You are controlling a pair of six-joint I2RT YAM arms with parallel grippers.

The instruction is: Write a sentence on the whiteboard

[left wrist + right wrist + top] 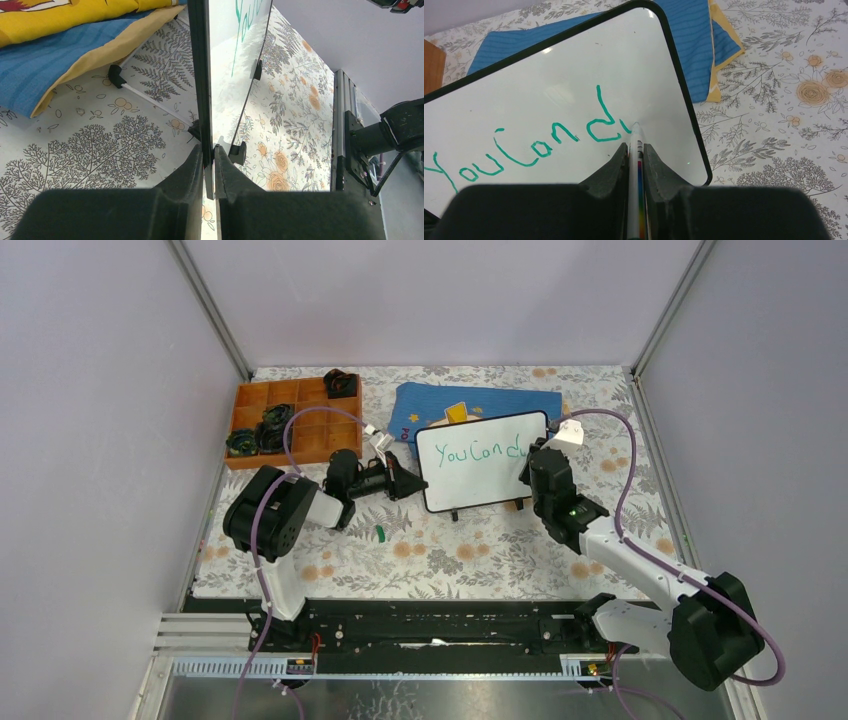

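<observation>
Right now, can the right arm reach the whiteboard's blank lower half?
Probably yes: the right gripper holds the marker tip on the whiteboard, and nothing covers the bare area under the writing.

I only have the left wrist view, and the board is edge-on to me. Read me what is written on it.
Observer: In the right wrist view the sentence reads "You Can d" in green, on one line across the whiteboard.
Operator: Now report what the right gripper is doing.
Observer: The right gripper is shut on a marker, and the marker's tip touches the board just past the d.
</observation>
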